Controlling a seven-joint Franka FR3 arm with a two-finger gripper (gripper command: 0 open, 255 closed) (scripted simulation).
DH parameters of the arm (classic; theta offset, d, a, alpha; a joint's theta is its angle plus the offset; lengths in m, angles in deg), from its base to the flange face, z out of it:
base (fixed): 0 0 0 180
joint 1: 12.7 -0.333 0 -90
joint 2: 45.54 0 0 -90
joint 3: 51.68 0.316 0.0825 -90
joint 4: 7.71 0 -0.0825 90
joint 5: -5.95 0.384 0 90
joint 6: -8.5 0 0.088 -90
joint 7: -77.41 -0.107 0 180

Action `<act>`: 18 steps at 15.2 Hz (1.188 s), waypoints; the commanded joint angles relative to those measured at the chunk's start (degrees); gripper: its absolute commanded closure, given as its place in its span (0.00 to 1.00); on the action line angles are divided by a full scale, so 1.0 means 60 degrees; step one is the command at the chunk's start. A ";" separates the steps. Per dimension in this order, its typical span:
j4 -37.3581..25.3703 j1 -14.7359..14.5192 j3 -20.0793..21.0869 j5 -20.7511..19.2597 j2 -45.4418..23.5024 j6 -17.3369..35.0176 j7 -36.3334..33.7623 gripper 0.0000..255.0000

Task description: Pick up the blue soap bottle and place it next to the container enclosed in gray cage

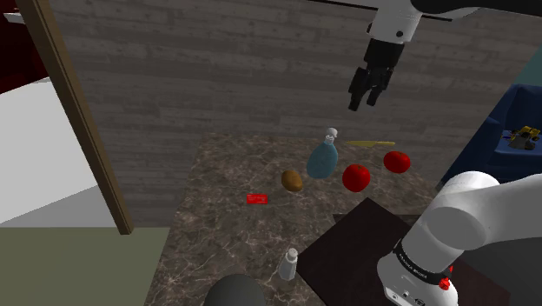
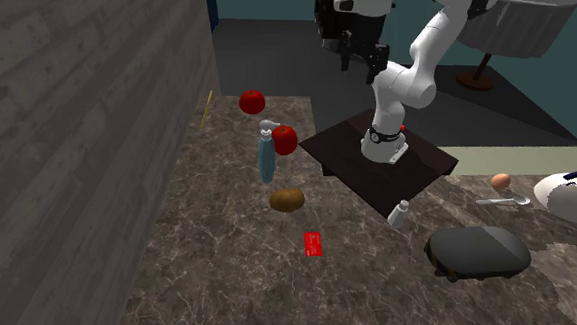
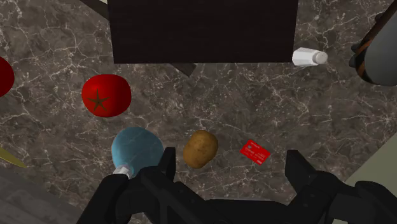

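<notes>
Foreground of the shoulder view holds a dark grey domed container (image 1: 234,291) and, just beside it, a small pale bottle (image 1: 287,268), both on the marbled table (image 1: 213,230). To their right sits the dark stand (image 1: 356,239) that carries the white arm's base.

Farther back lies a flat red card (image 1: 255,198), then a brown potato (image 1: 292,180). The blue soap bottle (image 1: 322,159) stands upright on the table with its pale pump top up, between the potato and a red tomato (image 1: 356,177), close to both and well apart from the domed container. A second tomato (image 1: 397,162) rests beyond, near a thin yellow stick (image 1: 369,143) lying along the foot of the grey plank wall (image 1: 217,69).

Farthest and highest, the end effector (image 1: 363,103) hangs well above the table, pointing down. In the wrist view its fingers (image 3: 167,162) stand wide apart with nothing between them; the blue bottle lies far below, off to the outer side of one finger.
</notes>
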 commanded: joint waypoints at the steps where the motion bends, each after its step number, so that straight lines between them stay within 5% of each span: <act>1: 0.0000 0.0000 0.0000 0.0000 0.0000 0.0000 0.0000 0.00; 10: 0.1922 0.0394 -0.0879 -0.1041 -0.0498 0.3234 0.1352 0.00; 18: 0.2638 0.0783 -0.1782 -0.1809 -0.2094 0.6375 0.2418 0.00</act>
